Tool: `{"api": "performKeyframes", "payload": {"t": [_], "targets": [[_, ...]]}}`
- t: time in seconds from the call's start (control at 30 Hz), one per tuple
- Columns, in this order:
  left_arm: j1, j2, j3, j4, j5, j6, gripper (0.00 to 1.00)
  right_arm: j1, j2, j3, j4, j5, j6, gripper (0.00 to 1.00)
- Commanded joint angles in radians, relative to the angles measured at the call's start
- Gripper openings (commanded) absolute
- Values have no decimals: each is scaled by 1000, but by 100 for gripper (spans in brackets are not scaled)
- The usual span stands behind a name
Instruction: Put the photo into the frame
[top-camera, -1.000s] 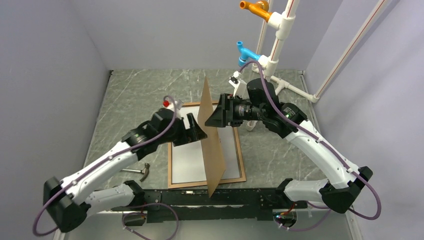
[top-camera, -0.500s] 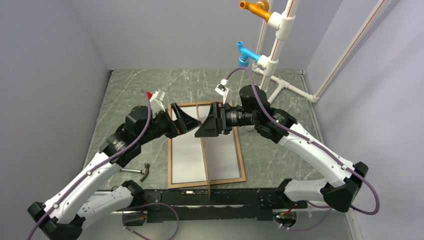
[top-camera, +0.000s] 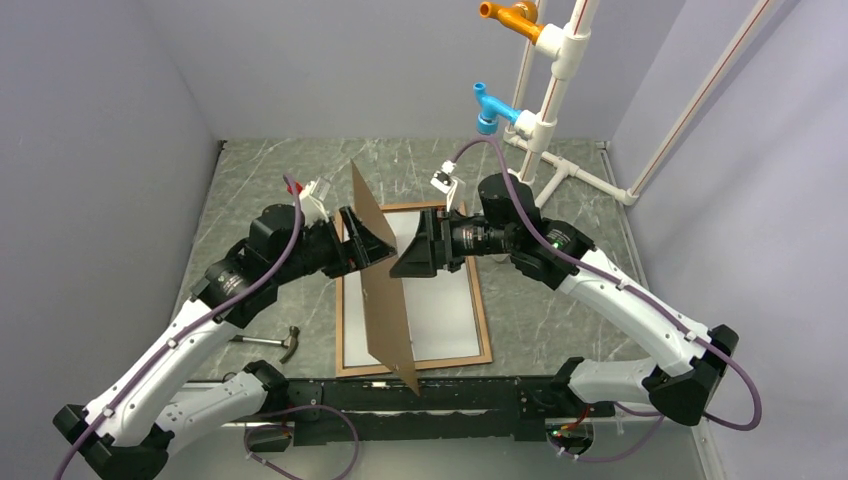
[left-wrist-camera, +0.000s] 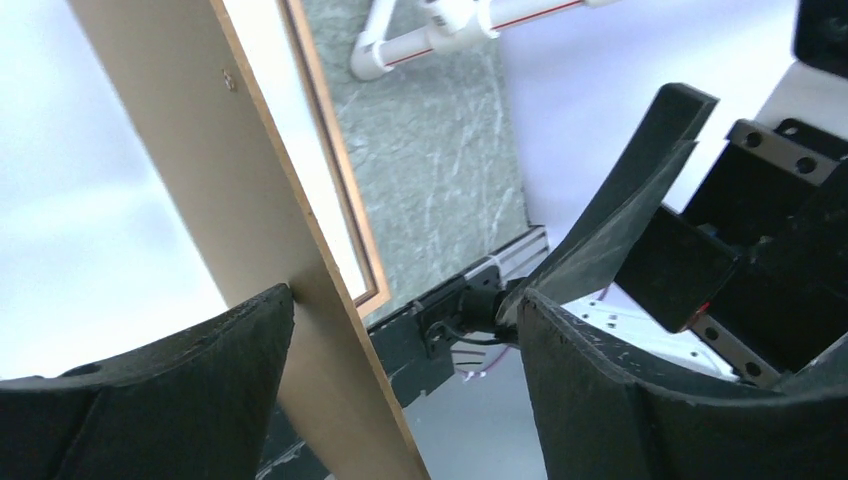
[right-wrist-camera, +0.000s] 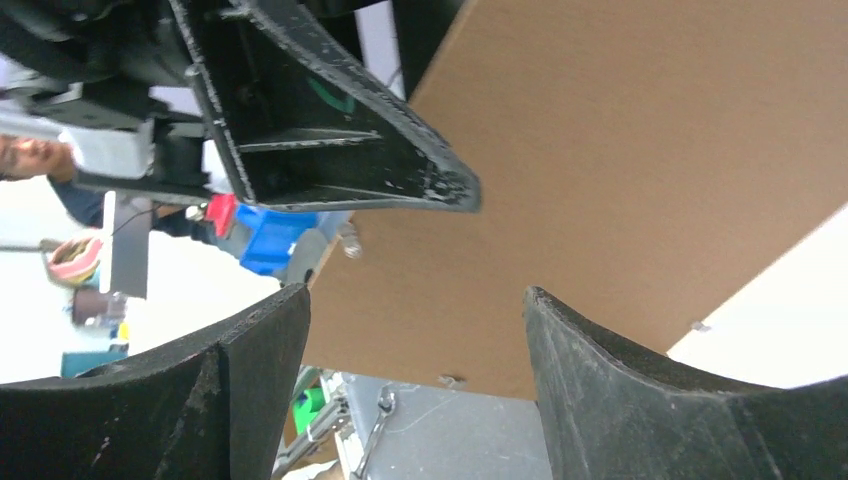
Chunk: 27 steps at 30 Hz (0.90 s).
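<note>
The frame (top-camera: 486, 330) lies flat mid-table, brown wood face up; its rail also shows in the left wrist view (left-wrist-camera: 345, 205). The photo (top-camera: 445, 310) lies inside it, plain white back up. The brown backing board (top-camera: 385, 300) stands on edge over the frame, leaning left. My left gripper (top-camera: 372, 245) is open on the board's left side; the board (left-wrist-camera: 240, 180) rests against one finger (left-wrist-camera: 200, 370). My right gripper (top-camera: 405, 260) is open on the board's right side, facing its broad face (right-wrist-camera: 600, 170), not closed on it. In the wrist views, the left gripper (left-wrist-camera: 405, 300) and right gripper (right-wrist-camera: 415, 295) hold nothing.
A hammer (top-camera: 278, 342) lies on the table left of the frame. A white pipe stand (top-camera: 548, 110) with blue and orange fittings rises at the back right. A black rail (top-camera: 470, 400) runs along the near edge. Grey walls close in both sides.
The backing board has swung from leaning right, through upright, to leaning left. My left arm rose and brought its open gripper against the board. My right gripper shifted slightly left.
</note>
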Motion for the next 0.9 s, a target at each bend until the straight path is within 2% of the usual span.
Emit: {"api": "performKeyframes", "payload": {"t": [0.0, 0.1, 0.17, 0.33, 0.5, 0.6, 0.87], "targets": [[3, -1, 51, -155, -68, 60, 83, 0, -38, 43, -124, 166, -58, 80], [4, 14, 75, -238, -122, 86, 74, -2, -48, 22, -146, 202, -64, 80], [4, 32, 97, -293, -153, 99, 65, -5, -54, 10, -155, 213, -63, 80], [3, 43, 128, -360, -199, 112, 32, -9, -65, -23, -178, 242, -68, 80], [4, 21, 128, -363, -202, 110, 6, -13, -83, -86, -178, 260, -56, 84], [3, -2, 121, -351, -202, 104, 0, -18, -106, -138, -172, 267, -44, 86], [3, -167, 16, -224, -202, 42, 0, -107, -223, -337, -134, 261, -3, 98]]}}
